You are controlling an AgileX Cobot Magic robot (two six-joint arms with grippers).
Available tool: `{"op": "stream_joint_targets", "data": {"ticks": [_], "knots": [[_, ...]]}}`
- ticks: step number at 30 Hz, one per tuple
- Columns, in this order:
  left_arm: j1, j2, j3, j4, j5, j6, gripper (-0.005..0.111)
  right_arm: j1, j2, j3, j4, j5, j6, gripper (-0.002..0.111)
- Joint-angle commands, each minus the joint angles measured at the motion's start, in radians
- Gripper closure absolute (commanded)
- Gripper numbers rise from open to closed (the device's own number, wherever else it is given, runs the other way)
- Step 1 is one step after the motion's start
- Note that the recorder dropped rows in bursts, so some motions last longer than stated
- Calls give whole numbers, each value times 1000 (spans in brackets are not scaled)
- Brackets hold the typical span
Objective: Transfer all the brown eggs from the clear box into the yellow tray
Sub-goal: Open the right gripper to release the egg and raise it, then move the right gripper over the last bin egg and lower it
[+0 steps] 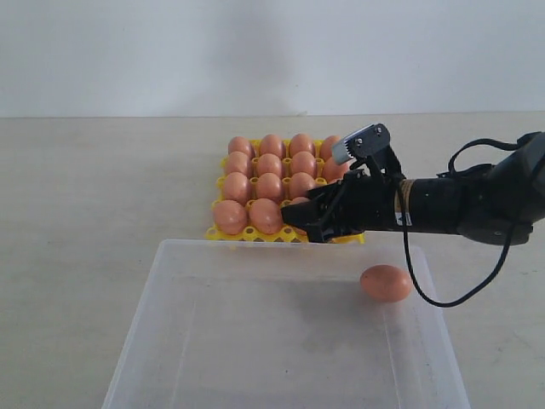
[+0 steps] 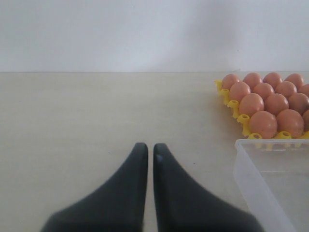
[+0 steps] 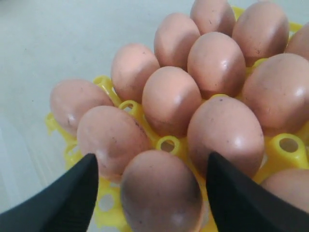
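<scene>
Several brown eggs [image 1: 269, 186] fill the yellow tray [image 1: 223, 232] at the table's middle. One more brown egg [image 1: 386, 283] lies in the far right corner of the clear box [image 1: 136, 324], in front of the tray. My right gripper [image 1: 302, 220] hangs over the tray's front row, open. In the right wrist view its fingers [image 3: 72, 193] straddle an egg [image 3: 161, 193] seated in a cup, with a gap on each side. My left gripper [image 2: 150, 146] is shut, holds nothing, and hovers over bare table left of the tray [image 2: 241, 118] and box [image 2: 251, 169].
The tan table [image 1: 85, 187] runs back to a white wall. A black cable [image 1: 426, 294] loops down from the right arm just to the right of the box's egg.
</scene>
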Motion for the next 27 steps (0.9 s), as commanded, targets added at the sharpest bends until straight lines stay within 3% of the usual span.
{"op": "stream_joint_targets", "data": {"ticks": [1,5,7,8,9,10,13,15,17,19,20,21,22,27], "knots": [[-9,-2,4,-1,0,3,103,2,-87,-3,1,-31,37,50],[-9,-2,4,-1,0,3,103,2,-229,-3,-7,-1,112,56],[-9,-2,4,-1,0,3,103,2,-354,-3,-131,183,118,78],[-9,-2,4,-1,0,3,103,2,-428,-1,-323,369,210,94],[-9,-2,4,-1,0,3,103,2,-452,-1,-432,441,299,100],[-9,-2,4,-1,0,3,103,2,-494,-1,-655,590,519,108],[-9,-2,4,-1,0,3,103,2,-535,-1,-737,860,641,108],[-9,-2,4,-1,0,3,103,2,-538,-1,-737,1282,583,108],[-9,-2,4,-1,0,3,103,-15,-537,-1,-737,1588,574,108],[-9,-2,4,-1,0,3,103,-43,-537,-1,-547,1770,451,108],[-9,-2,4,-1,0,3,103,-53,-537,-1,-416,1777,298,108],[-9,-2,4,-1,0,3,103,-78,-537,-1,-113,1787,-29,108],[-9,-2,4,-1,0,3,103,-90,-539,-1,68,1800,-181,108],[-9,-2,4,-1,0,3,103,-74,-555,-1,674,1900,-664,108]]}}
